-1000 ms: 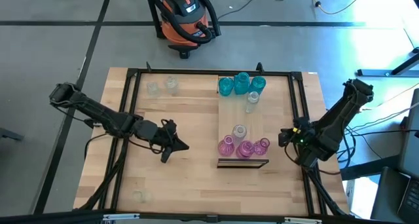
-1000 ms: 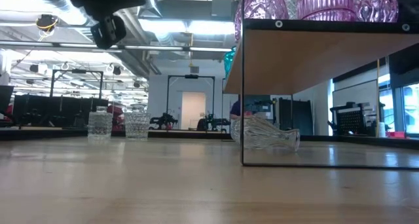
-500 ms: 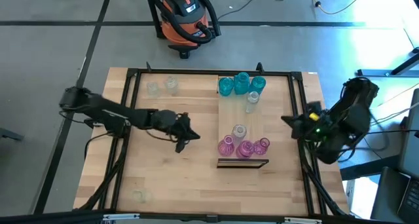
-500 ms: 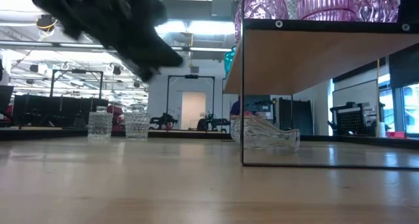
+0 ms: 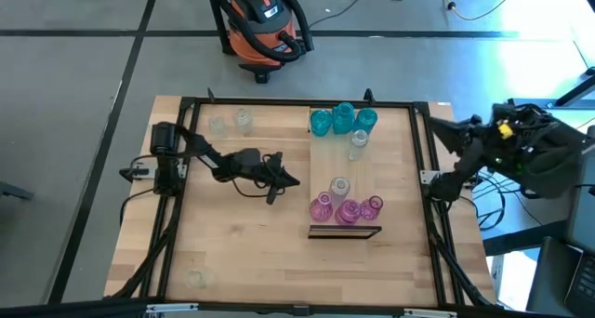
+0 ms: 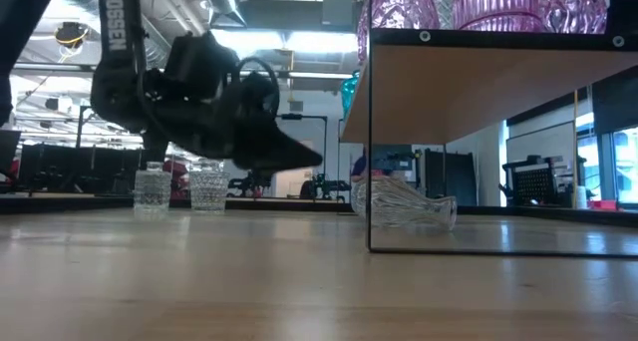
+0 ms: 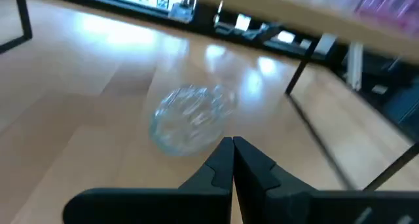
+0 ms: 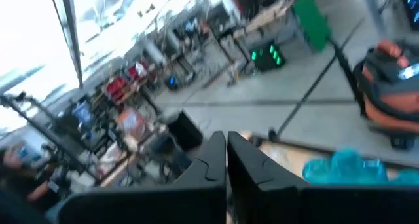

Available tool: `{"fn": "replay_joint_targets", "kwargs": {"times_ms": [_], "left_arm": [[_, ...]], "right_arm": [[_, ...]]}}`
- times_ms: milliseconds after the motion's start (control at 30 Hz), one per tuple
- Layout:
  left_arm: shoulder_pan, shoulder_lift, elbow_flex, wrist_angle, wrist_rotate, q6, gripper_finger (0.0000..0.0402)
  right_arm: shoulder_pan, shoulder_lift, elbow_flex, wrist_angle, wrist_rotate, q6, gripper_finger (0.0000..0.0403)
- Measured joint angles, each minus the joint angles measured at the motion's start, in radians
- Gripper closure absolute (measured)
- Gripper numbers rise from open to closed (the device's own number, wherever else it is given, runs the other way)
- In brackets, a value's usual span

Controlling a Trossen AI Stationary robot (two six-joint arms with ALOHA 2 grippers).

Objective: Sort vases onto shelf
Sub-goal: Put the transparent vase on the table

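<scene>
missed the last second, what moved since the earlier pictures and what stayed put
The left gripper, shut and empty, has swung from mid-table toward the shelf, now aimed at the clear vase lying on its side under it. The right gripper, shut, has pulled up and back off the table's right edge. The vases on the shelf and the two clear ones at the far left stayed.

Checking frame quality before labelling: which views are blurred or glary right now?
Right wrist view: heavily motion-blurred, window light blown out. Left wrist view: soft, the fallen clear vase smeared. Low view: sharp table, bright ceiling lights behind the left gripper. High view: crisp, glare patch on the floor.
</scene>
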Motion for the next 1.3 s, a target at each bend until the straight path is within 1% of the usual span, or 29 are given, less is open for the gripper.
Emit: {"fn": "replay_joint_targets", "kwargs": {"times_ms": [67, 133, 200, 300, 400, 533, 667, 733, 800, 900, 1033, 1167, 1233, 1300], "left_arm": [[0.004, 0.016, 0.000, -0.005, 0.016, 0.024, 0.0401], [0.008, 0.022, 0.002, -0.004, 0.049, 0.066, 0.0398], [0.013, 0.022, 0.011, -0.002, 0.072, 0.091, 0.0386], [0.014, 0.022, 0.029, -0.004, 0.077, 0.100, 0.0354], [0.013, 0.021, 0.052, -0.044, 0.053, 0.157, 0.0307], [0.018, 0.022, 0.099, -0.117, -0.017, 0.263, 0.0235], [0.024, 0.022, 0.179, -0.243, -0.088, 0.334, 0.0167], [0.028, 0.021, 0.227, -0.337, -0.096, 0.331, 0.0140], [0.032, 0.022, 0.261, -0.423, -0.096, 0.288, 0.0115], [0.032, 0.022, 0.287, -0.459, -0.089, 0.260, 0.0083], [0.030, 0.021, 0.297, -0.460, -0.078, 0.242, 0.0055], [0.034, 0.038, 0.300, -0.460, 0.009, 0.218, 0.0038], [0.034, 0.056, 0.300, -0.470, 0.051, 0.242, 0.0035], [0.028, 0.069, 0.302, -0.470, 0.067, 0.285, 0.0035]], "right_arm": [[0.000, 0.012, 0.022, 0.047, 0.037, -0.057, 0.0403], [0.000, 0.019, 0.032, 0.071, 0.059, -0.074, 0.0403], [0.000, 0.023, 0.031, 0.092, 0.075, -0.076, 0.0403], [-0.013, 0.043, 0.029, 0.109, 0.084, -0.069, 0.0403], [-0.057, 0.074, 0.028, 0.110, 0.076, -0.025, 0.0403], [-0.117, 0.101, 0.027, 0.108, -0.009, 0.027, 0.0403], [-0.182, 0.114, 0.027, 0.107, -0.112, 0.036, 0.0403], [-0.210, 0.116, 0.027, 0.107, -0.152, 0.037, 0.0403], [-0.233, 0.114, 0.027, 0.108, -0.176, 0.037, 0.0403], [-0.244, 0.113, 0.027, 0.109, -0.192, 0.035, 0.0403], [-0.243, 0.114, 0.027, 0.107, -0.195, 0.034, 0.0403], [-0.242, 0.114, 0.027, 0.111, -0.193, 0.034, 0.0403], [-0.242, 0.113, 0.027, 0.112, -0.192, 0.034, 0.0403], [-0.243, 0.112, 0.027, 0.112, -0.190, 0.034, 0.0403]]}}
